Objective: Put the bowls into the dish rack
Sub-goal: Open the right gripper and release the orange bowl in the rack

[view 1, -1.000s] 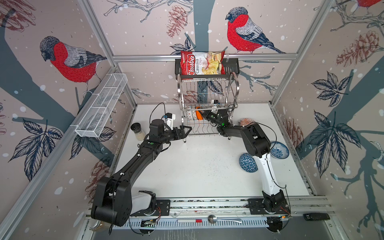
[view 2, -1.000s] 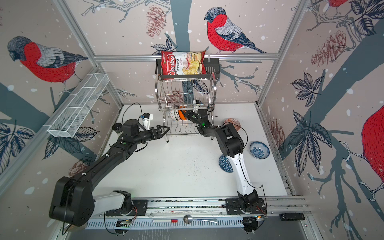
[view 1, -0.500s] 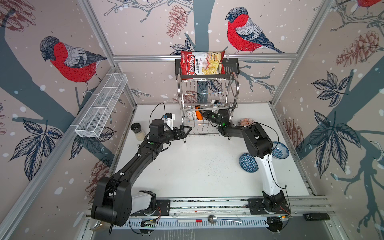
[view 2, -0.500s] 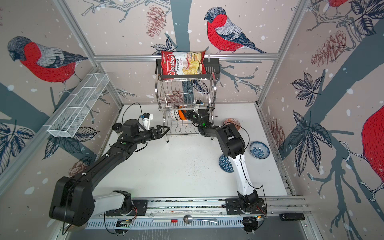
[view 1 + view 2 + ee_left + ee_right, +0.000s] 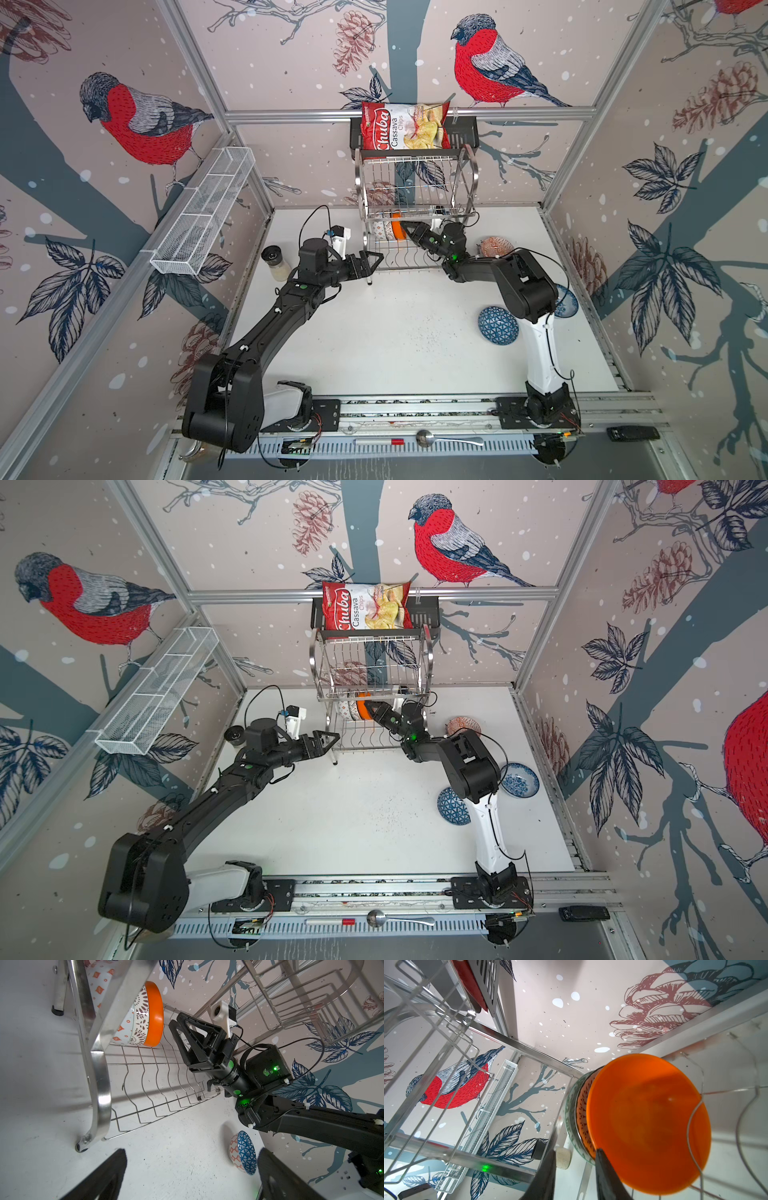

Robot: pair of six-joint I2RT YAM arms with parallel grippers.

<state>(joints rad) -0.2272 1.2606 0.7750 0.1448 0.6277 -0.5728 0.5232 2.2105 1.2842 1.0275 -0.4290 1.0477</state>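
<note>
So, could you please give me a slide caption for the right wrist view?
Glossy orange bowl standing on edge in the steel wire dish rack, right gripper open beside its rim.

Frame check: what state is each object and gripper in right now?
Rack: holds three bowls.
Orange bowl: on edge in lower tier, ungripped.
Patterned bowls: two, on edge beside it.
Triangle bowl: on table.
Floral bowl: on table, upright.
Red bowl: on table beside rack.
Jar: upright, lidded.
Left gripper: open, empty.
Right gripper: open at orange bowl's rim.
</note>
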